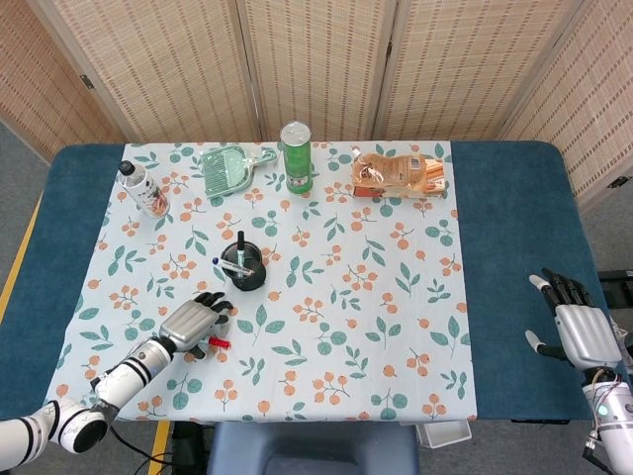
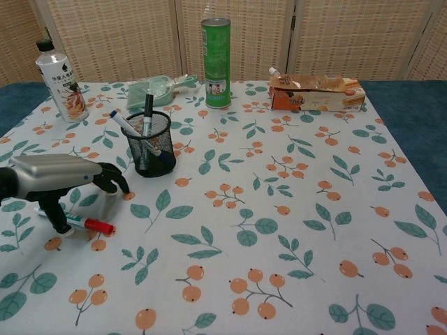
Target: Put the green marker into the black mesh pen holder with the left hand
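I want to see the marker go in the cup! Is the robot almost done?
Not yet. Nothing is finished: the green marker lies flat on the tablecloth, outside the black mesh pen holder, which has other pens in it. Right now the left hand is over the marker, fingers reaching down around it, but no lift shows. Left to do: grip it, carry it to the holder and drop it in.
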`<act>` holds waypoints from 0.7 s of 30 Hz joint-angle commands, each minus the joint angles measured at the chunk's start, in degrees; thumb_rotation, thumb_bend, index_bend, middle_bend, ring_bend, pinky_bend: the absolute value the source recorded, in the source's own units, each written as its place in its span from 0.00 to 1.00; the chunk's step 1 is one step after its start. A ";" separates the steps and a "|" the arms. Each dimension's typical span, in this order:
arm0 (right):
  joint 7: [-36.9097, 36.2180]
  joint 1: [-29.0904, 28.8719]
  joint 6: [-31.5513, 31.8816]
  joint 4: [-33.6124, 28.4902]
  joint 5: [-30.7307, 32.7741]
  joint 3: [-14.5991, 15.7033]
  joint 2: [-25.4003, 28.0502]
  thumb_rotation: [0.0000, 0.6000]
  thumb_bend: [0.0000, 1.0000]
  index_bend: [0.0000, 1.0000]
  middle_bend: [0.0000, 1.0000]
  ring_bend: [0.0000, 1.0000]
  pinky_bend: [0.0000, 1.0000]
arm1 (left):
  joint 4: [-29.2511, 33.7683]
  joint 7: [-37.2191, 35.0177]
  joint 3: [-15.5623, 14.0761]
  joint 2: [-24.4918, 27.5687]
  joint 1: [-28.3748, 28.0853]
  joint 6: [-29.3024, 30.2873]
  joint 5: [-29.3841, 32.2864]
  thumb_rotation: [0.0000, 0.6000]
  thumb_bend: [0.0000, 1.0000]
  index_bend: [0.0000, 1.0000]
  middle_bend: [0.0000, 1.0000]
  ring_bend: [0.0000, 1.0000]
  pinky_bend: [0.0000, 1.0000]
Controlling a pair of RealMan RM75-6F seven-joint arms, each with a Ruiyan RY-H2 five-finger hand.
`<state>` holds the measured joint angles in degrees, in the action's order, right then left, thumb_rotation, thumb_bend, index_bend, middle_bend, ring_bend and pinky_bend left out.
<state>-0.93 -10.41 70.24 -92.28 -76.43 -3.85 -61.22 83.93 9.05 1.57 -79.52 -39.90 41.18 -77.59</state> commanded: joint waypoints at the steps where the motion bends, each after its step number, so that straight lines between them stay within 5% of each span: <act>1: -0.16 -0.03 -0.14 0.12 0.21 -0.08 0.06 1.00 0.30 0.07 0.00 0.00 0.00 | -0.95 -1.00 -0.20 -0.49 -0.39 -0.03 -0.49 1.00 0.27 0.53 0.21 0.00 0.13; 21: -2.57 -0.20 -0.75 0.57 -0.37 -0.06 0.91 1.00 0.30 0.07 0.00 0.00 0.00 | -4.83 -1.81 -1.69 -2.58 -2.09 -1.28 -0.43 1.00 0.43 0.56 0.24 0.00 0.13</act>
<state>-3.42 -10.59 69.52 -91.70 -76.72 -3.94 -60.36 79.08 7.17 -0.08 -82.11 -41.98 39.88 -78.07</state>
